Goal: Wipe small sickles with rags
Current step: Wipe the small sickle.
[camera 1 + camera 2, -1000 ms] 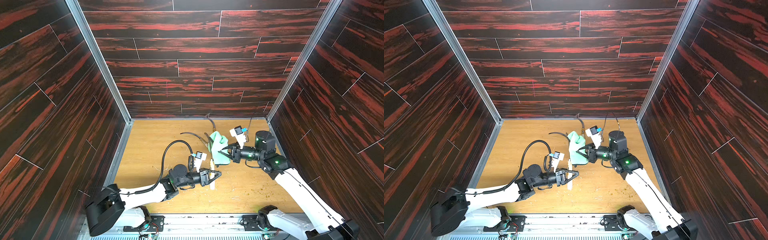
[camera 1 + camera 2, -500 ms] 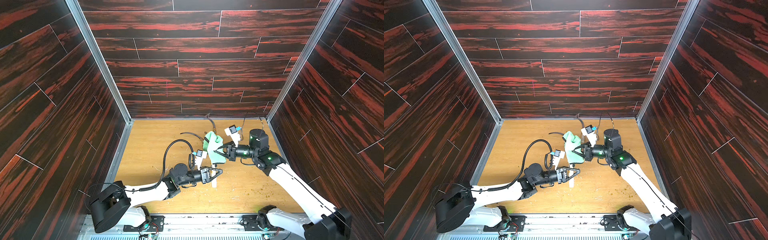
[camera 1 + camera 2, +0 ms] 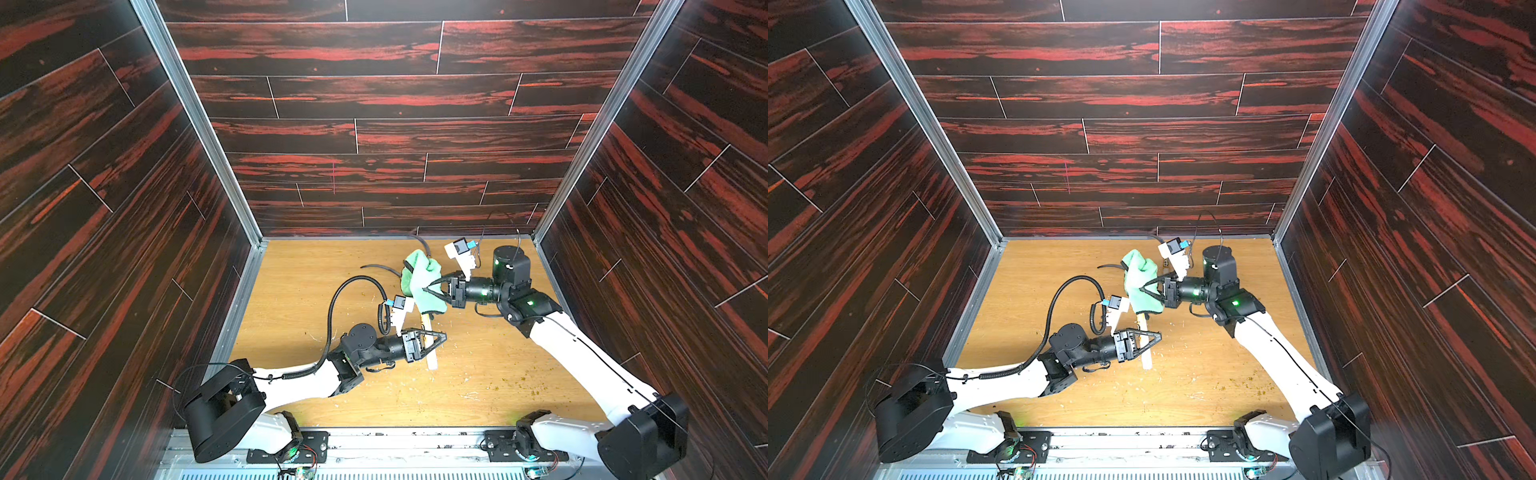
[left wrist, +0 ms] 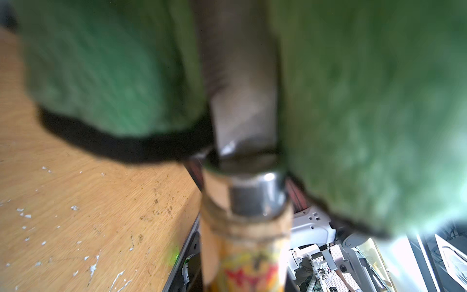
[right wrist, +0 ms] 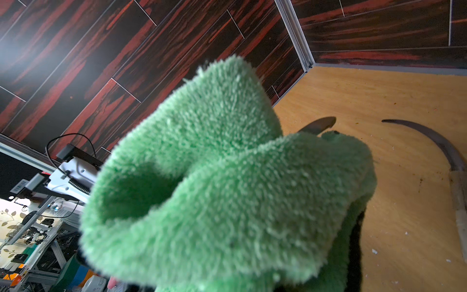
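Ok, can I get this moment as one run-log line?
phase: wiping blade | left gripper: shut on sickle handle | right gripper: shut on green rag folded around blade | other sickle: lying on table

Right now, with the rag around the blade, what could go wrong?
1. The blade tip pokes out of the rag; a pull by the right gripper could snag or cut it.
2. The left gripper holds only the handle, so it may twist.
3. A second sickle lies nearby; a long stroke might knock it.
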You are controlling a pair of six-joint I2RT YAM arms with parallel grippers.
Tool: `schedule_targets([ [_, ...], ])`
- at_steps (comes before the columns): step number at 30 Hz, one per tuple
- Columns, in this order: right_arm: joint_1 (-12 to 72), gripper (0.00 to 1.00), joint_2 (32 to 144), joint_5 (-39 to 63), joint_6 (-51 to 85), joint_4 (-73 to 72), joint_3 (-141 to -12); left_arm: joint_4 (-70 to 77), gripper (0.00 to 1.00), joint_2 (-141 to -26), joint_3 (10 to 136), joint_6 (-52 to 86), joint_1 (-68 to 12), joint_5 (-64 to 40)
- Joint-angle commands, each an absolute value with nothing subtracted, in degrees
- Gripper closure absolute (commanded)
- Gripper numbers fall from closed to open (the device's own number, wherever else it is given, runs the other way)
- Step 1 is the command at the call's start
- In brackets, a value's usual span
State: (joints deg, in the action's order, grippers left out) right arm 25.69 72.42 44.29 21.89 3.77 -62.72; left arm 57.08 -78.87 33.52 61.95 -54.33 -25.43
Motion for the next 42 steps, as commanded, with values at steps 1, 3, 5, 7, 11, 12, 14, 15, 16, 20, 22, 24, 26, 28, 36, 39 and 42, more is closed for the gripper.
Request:
schedule_targets([
  [1,26.4,1.0,74.6,44.8,21.9,2.3,-64.7,57.9,1.0,-79.4,35.4,60.8,-55.6,-30.4],
  [3,26.4,1.0,75.0,44.5,22.0,2.2,-65.1,57.6,1.0,-79.3,35.6,60.7,-55.8,-30.6],
  [5,26.4,1.0,75.7,44.3,22.0,2.2,-65.7,57.0,1.0,-79.3,35.8,60.5,-56.0,-30.9],
  [7,26.4,1.0,76.5,44.0,22.0,2.4,-66.3,56.4,1.0,-79.3,36.1,60.1,-56.1,-31.1],
  [11,26.3,1.0,78.3,43.6,21.7,2.7,-67.6,55.0,1.0,-79.0,36.5,59.5,-56.3,-31.7],
  [12,26.3,1.0,78.8,43.5,21.5,2.7,-67.9,54.7,1.0,-78.9,36.5,59.4,-56.4,-31.8],
  [14,26.3,1.0,79.7,43.1,21.2,2.9,-68.4,54.0,1.0,-78.6,36.6,58.9,-56.5,-31.9],
  [15,26.2,1.0,80.3,42.8,21.1,3.2,-68.8,53.6,1.0,-78.5,36.7,58.7,-56.6,-31.9],
  [16,26.2,1.0,80.8,42.9,21.0,3.2,-69.1,53.4,1.0,-78.4,36.7,58.6,-56.6,-31.9],
  [20,26.2,1.0,82.9,42.9,21.0,3.0,-69.6,51.8,1.0,-77.7,36.8,57.7,-56.9,-32.1],
  [22,26.1,1.0,83.7,42.8,20.9,2.8,-69.8,51.0,1.0,-77.2,36.9,57.3,-56.9,-32.1],
  [24,26.1,1.0,84.6,42.9,20.9,2.6,-69.9,49.8,1.0,-76.7,37.1,56.7,-56.9,-32.3],
  [26,26.1,1.0,85.3,43.0,20.9,2.5,-69.9,48.5,1.0,-76.0,37.2,56.0,-56.9,-32.2],
  [28,26.1,1.0,86.0,43.0,20.8,2.4,-69.8,47.0,1.0,-75.4,37.4,55.3,-56.9,-32.2],
  [36,25.9,1.0,88.0,43.0,20.7,2.2,-69.1,42.3,1.0,-73.0,37.6,52.9,-56.8,-31.9],
  [39,25.9,1.0,88.7,42.8,20.7,2.2,-68.7,42.0,1.0,-72.6,37.6,52.7,-56.9,-31.9],
  [42,25.6,1.0,89.2,42.8,20.8,1.8,-68.0,41.8,1.0,-72.3,37.4,52.6,-56.9,-31.6],
])
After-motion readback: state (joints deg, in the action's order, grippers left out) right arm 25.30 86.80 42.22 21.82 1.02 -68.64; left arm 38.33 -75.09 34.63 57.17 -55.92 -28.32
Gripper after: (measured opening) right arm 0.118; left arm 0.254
